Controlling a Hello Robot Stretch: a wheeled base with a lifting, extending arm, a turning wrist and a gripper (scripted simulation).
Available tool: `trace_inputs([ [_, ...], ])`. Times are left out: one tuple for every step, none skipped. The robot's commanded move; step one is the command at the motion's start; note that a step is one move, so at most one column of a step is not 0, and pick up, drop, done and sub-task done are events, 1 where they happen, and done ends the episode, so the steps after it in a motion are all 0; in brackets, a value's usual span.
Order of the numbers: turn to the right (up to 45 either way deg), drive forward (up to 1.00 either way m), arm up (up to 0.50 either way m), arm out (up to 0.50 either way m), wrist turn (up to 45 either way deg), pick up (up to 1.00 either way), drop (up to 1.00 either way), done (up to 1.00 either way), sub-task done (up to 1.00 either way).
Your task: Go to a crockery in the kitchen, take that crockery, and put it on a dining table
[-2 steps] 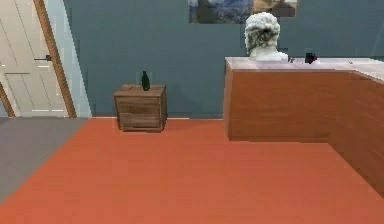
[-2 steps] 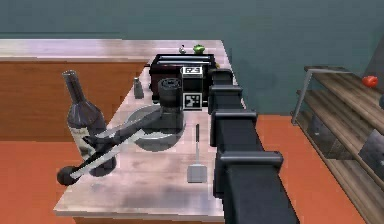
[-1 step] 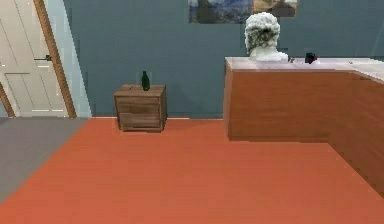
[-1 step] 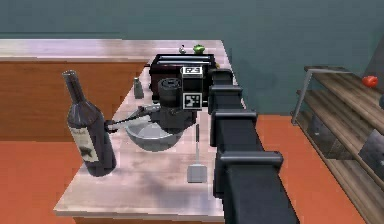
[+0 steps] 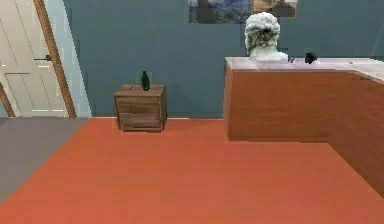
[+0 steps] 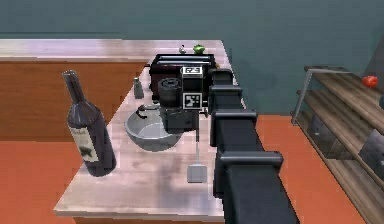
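A grey bowl [image 6: 141, 136] rests on the pale countertop [image 6: 130, 185] in the arm side view. The dark arm [image 6: 240, 150] rises from the bottom edge and reaches over the counter. Its gripper [image 6: 153, 113] is at the bowl's far rim, left of the two white marker squares [image 6: 191, 86]. With the bowl on the counter at the gripper's far end, I cannot tell whether it holds anything, or whether it touches the bowl.
A dark wine bottle [image 6: 86, 125] stands left of the bowl, with a small shaker [image 6: 138, 86], a green apple [image 6: 198, 48] and a flat white utensil [image 6: 197, 172] nearby. Shelves [image 6: 345, 120] stand at right. Ahead are orange floor, a side table [image 5: 140, 107] with a bottle, a white door [image 5: 30, 55] and a bust [image 5: 265, 38] on a counter.
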Motion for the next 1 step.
trace_inputs([
  [0.0, 0.0, -0.08, 0.0, 0.0, 0.0, 0.0, 0.0, 0.0],
])
